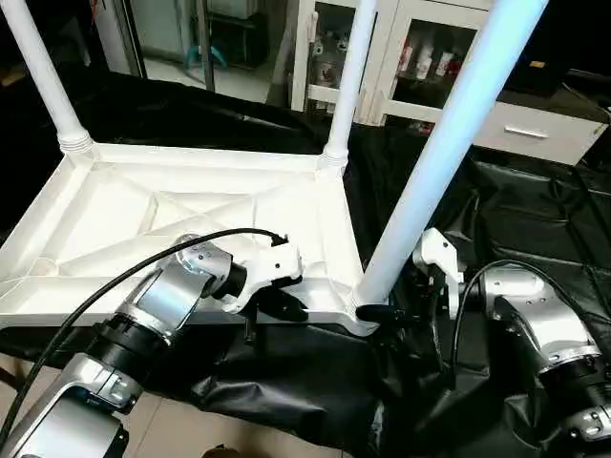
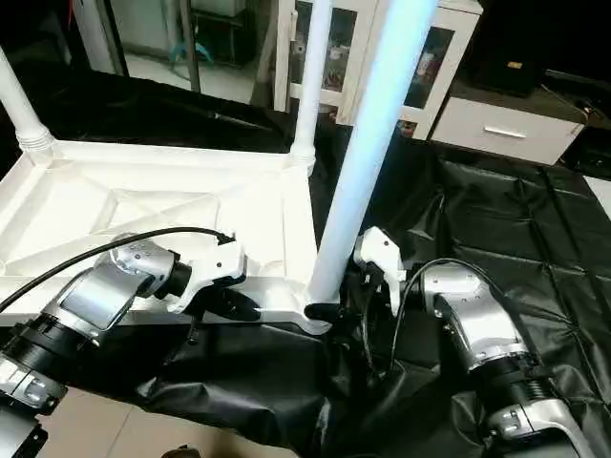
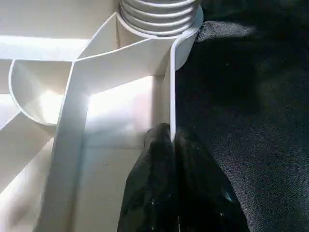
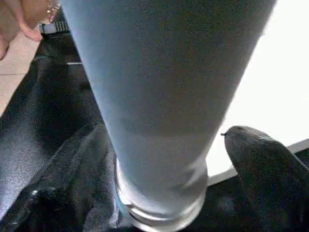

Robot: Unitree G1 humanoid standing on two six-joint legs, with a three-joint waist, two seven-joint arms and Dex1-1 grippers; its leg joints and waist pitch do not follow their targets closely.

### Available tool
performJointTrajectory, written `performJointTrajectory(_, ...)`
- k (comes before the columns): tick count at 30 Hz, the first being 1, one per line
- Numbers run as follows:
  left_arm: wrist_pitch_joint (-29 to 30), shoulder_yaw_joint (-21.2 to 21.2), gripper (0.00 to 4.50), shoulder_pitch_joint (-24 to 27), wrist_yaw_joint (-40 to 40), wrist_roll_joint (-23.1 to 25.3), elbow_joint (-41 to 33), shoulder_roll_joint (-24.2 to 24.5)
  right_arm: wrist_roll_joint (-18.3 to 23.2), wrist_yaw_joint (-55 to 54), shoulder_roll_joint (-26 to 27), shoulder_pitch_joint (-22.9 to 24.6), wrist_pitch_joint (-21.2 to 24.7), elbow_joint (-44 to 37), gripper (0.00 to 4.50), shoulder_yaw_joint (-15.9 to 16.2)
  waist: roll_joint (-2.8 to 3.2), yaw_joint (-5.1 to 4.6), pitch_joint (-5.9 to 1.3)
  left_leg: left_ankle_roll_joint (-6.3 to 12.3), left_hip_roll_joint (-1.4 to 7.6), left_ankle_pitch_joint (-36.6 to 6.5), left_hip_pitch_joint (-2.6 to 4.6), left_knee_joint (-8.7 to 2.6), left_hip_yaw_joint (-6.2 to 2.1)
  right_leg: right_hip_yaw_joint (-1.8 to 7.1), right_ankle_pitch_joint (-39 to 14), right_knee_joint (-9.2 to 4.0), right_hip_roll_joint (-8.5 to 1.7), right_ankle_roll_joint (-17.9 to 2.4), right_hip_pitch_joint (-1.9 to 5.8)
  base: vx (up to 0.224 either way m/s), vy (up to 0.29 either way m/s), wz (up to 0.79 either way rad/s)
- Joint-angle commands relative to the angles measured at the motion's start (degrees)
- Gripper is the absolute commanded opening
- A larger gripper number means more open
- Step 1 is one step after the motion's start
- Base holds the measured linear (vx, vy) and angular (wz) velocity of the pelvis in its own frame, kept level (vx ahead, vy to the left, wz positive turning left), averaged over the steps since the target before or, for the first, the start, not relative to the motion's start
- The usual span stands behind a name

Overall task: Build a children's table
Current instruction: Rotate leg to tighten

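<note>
The children's table top lies upside down on the black-draped worktable, its ribs facing up. Legs stand in the far left socket and the far right socket. A third leg leans in the near right corner socket. My left gripper is shut on the thin near rim of the top, close to that corner. My right gripper is open around the base of the near right leg. One finger lies against it and the other finger stands a little apart.
Crumpled black cloth covers the worktable to the right and hangs over its near edge. A white glass-door cabinet and a drawer unit stand behind. A person's bare foot shows at the edge of the right wrist view.
</note>
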Motion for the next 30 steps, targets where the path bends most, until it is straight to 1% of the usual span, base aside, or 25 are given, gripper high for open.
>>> performJointTrajectory(1,0.56,-2.76,0.00,0.83,-1.28,0.43,-0.91,-0.18,0.48,0.66,-0.37,-0.88,-0.58,0.28,3.88,-0.52,0.09,-0.10,-3.57,3.08,0.18,-5.65,-0.10,-3.55,0.59,1.96,-0.31,-2.45,-2.32,-15.69,3.26,0.000,0.000,0.00)
performJointTrajectory(2,0.60,-2.76,0.00,0.82,-1.26,0.44,-0.93,-0.14,0.52,0.79,-0.31,-0.97,-0.63,0.47,3.80,-0.53,0.09,-0.10,-3.59,3.11,0.16,-5.55,-0.11,-3.53,0.59,1.95,-0.31,-2.44,-2.32,-15.71,3.28,0.000,0.000,0.00)
performJointTrajectory(3,0.61,-2.76,0.00,0.82,-1.25,0.44,-0.94,-0.14,0.52,0.81,-0.30,-0.99,-0.64,0.50,3.57,-0.53,0.10,-0.08,-3.63,3.16,0.17,-5.26,-0.05,-3.50,0.59,1.96,0.05,-2.38,-2.32,-15.82,3.27,0.000,0.000,0.00)
performJointTrajectory(6,0.73,-2.76,0.00,0.81,-1.38,0.41,-1.04,0.00,0.52,1.38,-0.25,-1.08,-0.47,0.58,3.40,-0.50,0.12,-0.07,-3.69,3.47,0.15,-4.76,-0.11,-3.40,0.58,1.93,0.94,-2.25,-2.29,-16.06,3.32,0.000,0.000,0.00)
performJointTrajectory(9,0.78,-2.88,0.00,0.89,-1.46,0.48,-1.14,0.15,0.33,1.92,-0.13,-1.24,-0.73,1.23,3.05,-0.58,0.17,-0.07,-3.64,3.51,0.14,-5.05,-0.05,-3.39,0.63,1.93,0.73,-2.31,-2.28,-16.30,3.24,0.000,0.000,0.00)
performJointTrajectory(12,0.80,-2.98,0.00,0.91,-1.55,0.48,-1.17,0.16,0.13,2.19,-0.13,-1.20,-0.77,1.39,2.96,-0.52,0.19,-0.08,-3.60,3.19,0.17,-5.78,-0.07,-3.44,0.59,1.93,-0.17,-2.36,-2.28,-16.16,3.25,0.000,0.000,0.00)
performJointTrajectory(14,0.80,-3.09,0.00,0.92,-1.61,0.48,-1.19,0.13,0.09,2.31,-0.15,-1.12,-0.62,1.46,2.69,-0.49,0.23,-0.09,-3.58,2.87,0.20,-6.39,-0.06,-3.47,0.56,1.95,-0.78,-2.39,-2.32,-15.99,3.25,0.000,0.000,0.00)
performJointTrajectory(17,0.81,-3.28,0.00,0.88,-1.59,0.53,-1.17,0.04,-0.29,2.34,-0.30,-0.87,-1.02,1.59,2.53,-0.42,0.26,-0.13,-3.56,2.64,0.23,-7.21,-0.08,-3.48,0.55,1.96,-1.51,-2.45,-2.33,-15.83,3.23,0.000,0.000,0.00)
performJointTrajectory(18,0.82,-3.45,0.00,0.77,-1.54,0.58,-1.06,-0.11,-0.62,2.53,-0.45,-0.66,-1.29,1.78,2.43,-0.37,0.36,-0.09,-3.54,2.48,0.24,-7.49,-0.05,-3.52,0.53,1.97,-1.94,-2.48,-2.37,-15.71,3.20,0.000,0.000,0.00)
performJointTrajectory(19,0.83,-3.49,0.00,0.73,-1.53,0.58,-1.03,-0.16,-0.70,2.62,-0.52,-0.58,-1.31,1.81,2.32,-0.32,0.29,-0.13,-3.55,2.40,0.22,-7.56,-0.04,-3.51,0.53,1.98,-1.99,-2.50,-2.35,-15.67,3.20,0.000,0.000,0.00)
performJointTrajectory(20,0.84,-3.55,0.00,0.70,-1.51,0.60,-0.99,-0.22,-0.87,2.65,-0.59,-0.46,-1.46,1.89,2.25,-0.23,0.45,-0.11,-3.56,2.35,0.23,-7.58,-0.04,-3.50,0.51,1.99,-1.91,-2.47,-2.35,-15.67,3.20,0.000,0.000,0.00)
performJointTrajectory(25,0.23,-3.83,0.00,0.70,-0.54,1.31,-0.33,-0.30,-1.70,0.75,-0.09,0.01,-1.80,3.02,2.13,-0.37,0.49,-0.17,-3.62,2.40,0.17,-7.19,-0.03,-3.46,0.52,1.93,-0.55,-2.39,-2.22,-16.05,3.20,0.000,0.000,0.00)
performJointTrajectory(28,0.16,-3.50,0.00,0.60,0.76,1.57,0.16,-0.75,-2.28,-1.42,0.63,0.10,-1.59,4.18,2.11,-0.76,0.55,-0.24,-3.31,1.82,0.26,-9.64,-0.11,-3.76,0.45,1.93,-4.40,-2.82,-2.37,-15.22,3.23,0.000,0.000,0.00)
performJointTrajectory(29,0.06,-2.72,0.00,0.33,3.23,1.89,1.28,-1.81,-3.53,-4.75,1.43,0.25,-0.32,5.85,2.10,-0.88,0.60,-0.31,-3.16,1.21,0.33,-11.44,-0.01,-3.96,0.42,1.98,-7.45,-3.20,-2.49,-14.52,3.18,0.000,0.000,0.00)
performJointTrajectory(30,0.02,-2.34,0.00,0.11,4.46,2.07,1.96,-2.38,-4.31,-6.87,1.92,0.11,-0.15,6.86,2.09,-1.05,0.67,-0.35,-2.88,0.44,0.35,-14.03,0.12,-4.26,0.29,1.98,-11.71,-3.69,-2.62,-13.40,3.11,0.000,0.000,0.00)
